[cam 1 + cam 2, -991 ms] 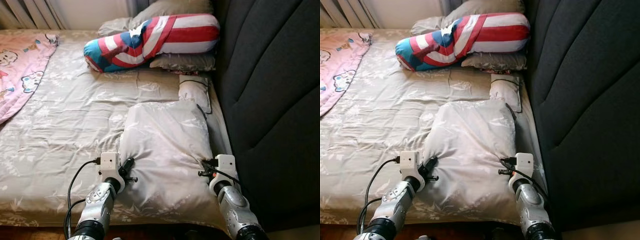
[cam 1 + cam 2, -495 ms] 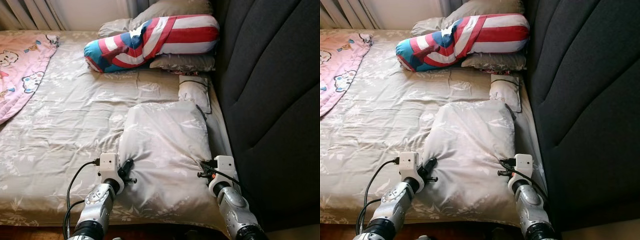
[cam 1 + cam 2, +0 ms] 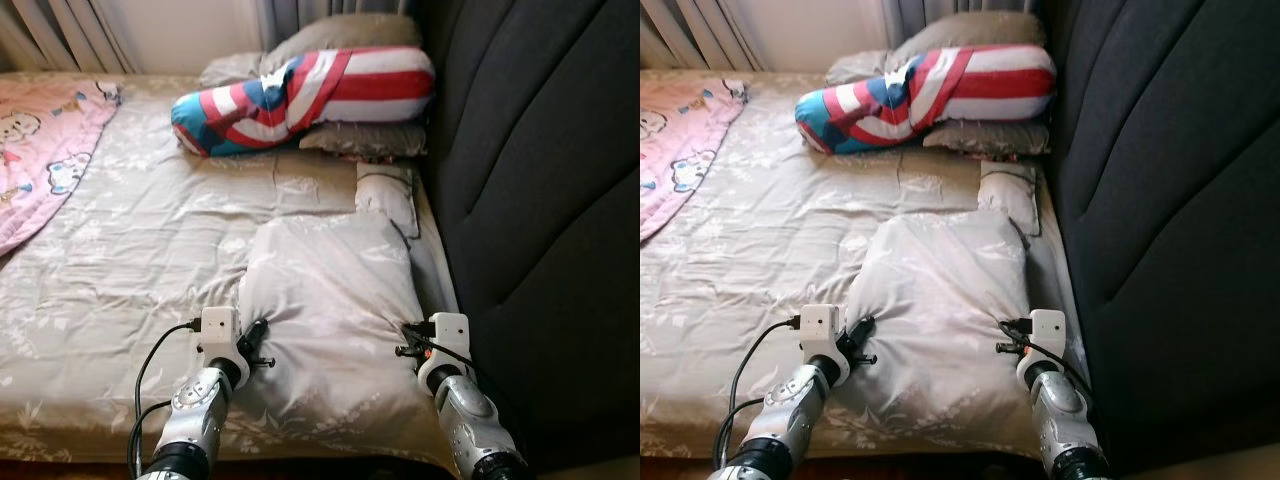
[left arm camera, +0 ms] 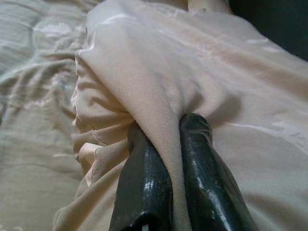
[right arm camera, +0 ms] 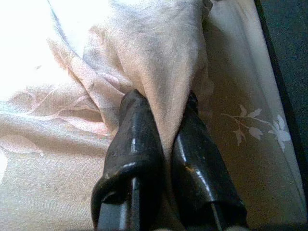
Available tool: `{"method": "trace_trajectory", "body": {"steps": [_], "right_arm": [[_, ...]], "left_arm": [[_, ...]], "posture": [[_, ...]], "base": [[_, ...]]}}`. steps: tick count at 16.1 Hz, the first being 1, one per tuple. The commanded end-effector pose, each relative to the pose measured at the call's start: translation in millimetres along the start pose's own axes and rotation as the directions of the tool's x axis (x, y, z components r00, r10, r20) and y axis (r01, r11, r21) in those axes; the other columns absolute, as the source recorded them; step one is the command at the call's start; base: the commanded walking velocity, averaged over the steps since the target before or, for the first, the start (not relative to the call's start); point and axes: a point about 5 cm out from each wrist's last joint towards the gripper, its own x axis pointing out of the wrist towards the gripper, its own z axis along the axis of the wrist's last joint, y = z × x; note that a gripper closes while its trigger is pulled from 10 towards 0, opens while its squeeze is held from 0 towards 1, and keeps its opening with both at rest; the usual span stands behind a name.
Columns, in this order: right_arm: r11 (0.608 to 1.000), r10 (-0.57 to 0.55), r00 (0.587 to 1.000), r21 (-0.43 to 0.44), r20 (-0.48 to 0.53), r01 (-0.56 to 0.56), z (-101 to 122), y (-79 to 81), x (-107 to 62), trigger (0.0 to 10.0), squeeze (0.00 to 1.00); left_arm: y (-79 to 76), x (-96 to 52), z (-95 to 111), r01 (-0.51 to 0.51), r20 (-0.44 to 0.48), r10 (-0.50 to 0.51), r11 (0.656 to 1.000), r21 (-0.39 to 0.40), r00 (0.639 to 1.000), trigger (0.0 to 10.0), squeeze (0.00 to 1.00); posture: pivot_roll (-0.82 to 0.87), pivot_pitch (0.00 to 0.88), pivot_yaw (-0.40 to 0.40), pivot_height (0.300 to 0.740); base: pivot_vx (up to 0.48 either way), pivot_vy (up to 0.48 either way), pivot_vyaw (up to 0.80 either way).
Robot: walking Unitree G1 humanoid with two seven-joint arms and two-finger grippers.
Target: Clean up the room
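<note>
A big beige pillow point(image 3: 330, 300) lies low and right of centre in the head views, flat on the floral bedsheet point(image 3: 150, 240) and close to the dark upholstered headboard point(image 3: 540, 200) that runs down the right side. The robot has it by both side edges. The left gripper point(image 3: 255, 338), lower left of centre, is pinched tight on a fold of the pillowcase at the pillow's left edge; in the left wrist view its two black fingers point(image 4: 144, 187) sit side by side with only a ridge of cloth squeezed between them. The right gripper point(image 3: 408, 338), lower right, is clamped just the same on the pillow's right edge, and in the right wrist view its fingers point(image 5: 132, 144) hold a bunched peak of fabric, with hardly any gap between them. Both silver arms come up from the bottom edge of the frame, each with a white camera box at the wrist (a black cable loops off the left one).

Just beyond the big pillow, touching its far right corner, is a small beige cushion point(image 3: 388, 192) lying against the headboard. Toward the top centre, a red, white and blue striped bolster point(image 3: 310, 95) rests on a grey pillow point(image 3: 365, 138). A pink cartoon-print blanket point(image 3: 40, 140) covers the upper left corner of the bed, and pale curtains point(image 3: 60, 35) hang behind it.
</note>
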Motion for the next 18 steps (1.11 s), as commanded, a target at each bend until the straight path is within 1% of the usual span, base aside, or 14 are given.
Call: {"method": "trace_trajectory", "body": {"steps": [1,3,4,5,6,9,12,14,16,18], "right_arm": [[0.999,-0.051,0.995,0.016,0.087,0.05,18.3,-13.8,1.4,10.0,0.0],[0.998,-0.055,0.995,0.012,0.083,0.055,18.0,-15.2,1.0,10.0,0.0],[0.998,-0.058,0.995,0.008,0.079,0.058,16.8,-16.6,0.3,10.0,0.0],[0.998,-0.057,0.995,0.015,0.079,0.056,16.1,-17.0,-0.1,10.0,0.0],[0.999,-0.052,0.996,-0.003,0.076,0.052,15.7,-17.0,-0.4,10.0,0.0],[0.999,-0.05,0.996,-0.004,0.076,0.051,15.4,-17.3,-0.7,10.0,0.0],[0.999,-0.049,0.996,0.001,0.072,0.049,14.5,-15.5,-0.5,10.0,0.0],[0.999,-0.047,0.997,0.001,0.068,0.047,13.1,-14.5,-0.9,10.0,0.0],[0.999,-0.047,0.997,0.001,0.067,0.047,12.6,-13.9,-1.0,10.0,0.0],[0.999,-0.047,0.997,0.005,0.067,0.047,12.4,-13.4,-1.0,10.0,0.0]], "left_arm": [[4.8,2.0,16.7,-0.017,0.086,0.014,0.999,0.039,0.996,10.0,0.0],[6.4,1.1,13.5,-0.021,0.062,0.017,0.998,0.059,0.998,10.0,0.0],[6.3,0.6,12.4,-0.014,0.06,0.01,0.998,0.064,0.998,10.0,0.0],[6.0,0.3,12.8,-0.006,0.065,0.001,0.998,0.07,0.998,10.0,0.0],[6.4,0.2,14.6,0.0,0.074,-0.006,0.997,0.072,0.997,10.0,0.0],[8.2,1.0,15.8,-0.005,0.066,-0.002,0.995,0.099,0.998,10.0,0.0],[11.6,-0.3,15.3,-0.017,0.065,0.011,0.996,0.09,0.998,10.0,0.0],[14.5,-2.0,14.6,-0.021,0.061,0.015,0.994,0.103,0.998,10.0,0.0],[16.2,-2.7,14.2,-0.026,0.057,0.019,0.993,0.116,0.998,10.0,0.0],[17.7,-3.1,14.1,-0.033,0.056,0.028,0.994,0.103,0.998,10.0,0.0]], "posture": [[-0.06,0.024,-0.061,0.74],[-0.06,0.013,-0.056,0.74],[-0.07,0.011,-0.054,0.74],[-0.07,0.011,-0.053,0.74],[-0.07,0.011,-0.052,0.74],[-0.07,0.017,-0.052,0.74],[-0.07,0.038,-0.054,0.74],[-0.07,0.048,-0.055,0.74],[-0.07,0.056,-0.054,0.74],[-0.07,0.065,-0.054,0.74]], "base": [[0.0,0.0,0.0],[0.0,0.0,0.0],[0.0,0.0,-0.53],[0.0,0.0,-0.79],[0.0,0.0,-0.79],[0.0,0.0,-0.79],[0.0,0.0,-0.79],[0.0,0.0,-0.78],[0.0,-0.309,-0.78],[0.0,0.0,-0.78]]}}
